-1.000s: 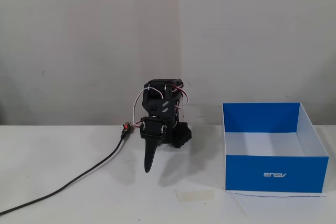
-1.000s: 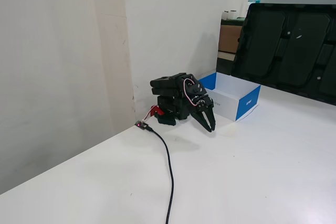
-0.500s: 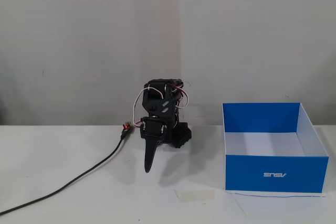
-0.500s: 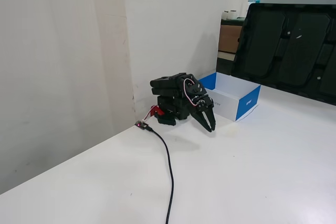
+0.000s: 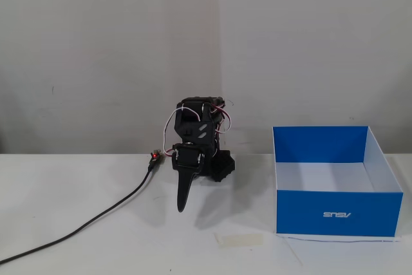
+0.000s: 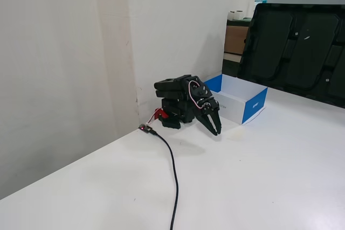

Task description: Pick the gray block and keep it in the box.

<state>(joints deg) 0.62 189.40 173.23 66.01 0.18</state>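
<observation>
The black arm sits folded low against the wall in both fixed views. My gripper (image 5: 182,205) points down at the white table, its jaws together and holding nothing; it also shows in the other fixed view (image 6: 216,131). The blue box (image 5: 338,212) with a white interior stands open on the table to the right of the arm, and in the other fixed view (image 6: 253,105) it lies just behind the arm. The part of the box floor that shows is bare. The gray block shows in neither view.
A black cable (image 5: 96,218) runs from the arm's base to the front left, and also shows in the other fixed view (image 6: 173,171). A strip of pale tape (image 5: 239,239) lies near the box's front corner. A large black panel (image 6: 296,47) stands behind the table.
</observation>
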